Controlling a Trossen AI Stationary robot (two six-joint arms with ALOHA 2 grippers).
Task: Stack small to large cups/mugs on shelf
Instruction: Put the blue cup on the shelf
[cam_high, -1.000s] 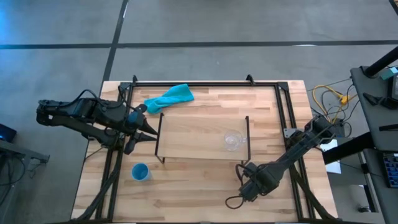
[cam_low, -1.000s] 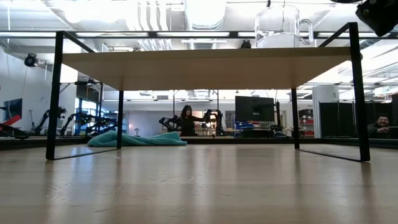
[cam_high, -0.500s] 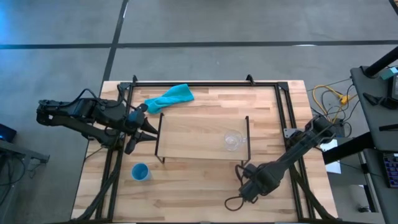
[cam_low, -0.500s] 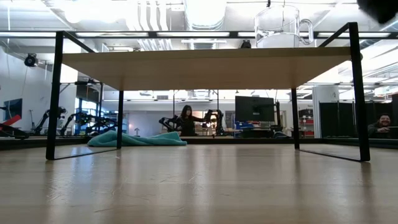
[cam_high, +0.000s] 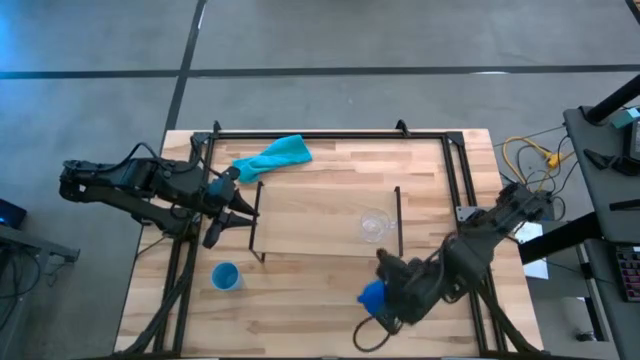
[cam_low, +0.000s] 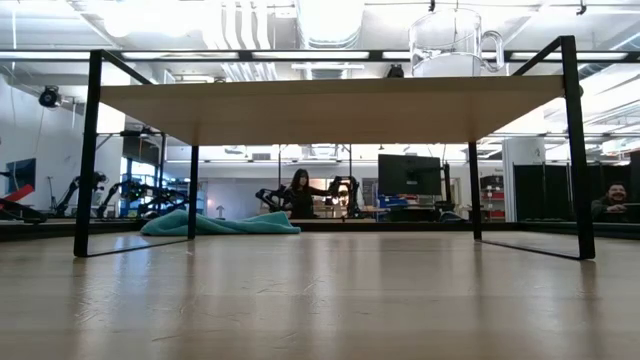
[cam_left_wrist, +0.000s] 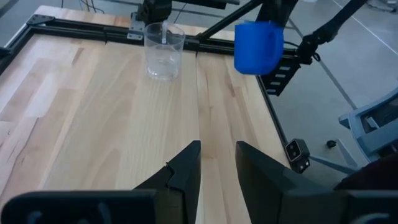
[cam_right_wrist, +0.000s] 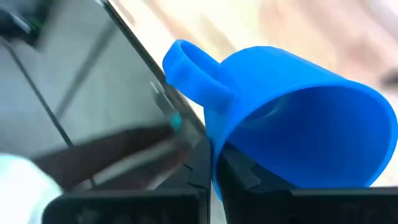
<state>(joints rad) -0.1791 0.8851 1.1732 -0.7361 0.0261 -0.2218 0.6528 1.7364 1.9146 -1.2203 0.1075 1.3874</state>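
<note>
Wooden table (cam_high: 300, 310) showed your right claw (cam_high: 385, 295) newly raised, gripping the blue mug (cam_high: 372, 294); left claw (cam_high: 228, 205) waited open.

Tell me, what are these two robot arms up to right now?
The right gripper holds a blue mug by its rim, lifted near the front of the low wooden shelf. A clear glass cup already stands on the shelf. A small light-blue cup sits on the table, untouched. The left gripper waits, open, at the shelf's left end.
</note>
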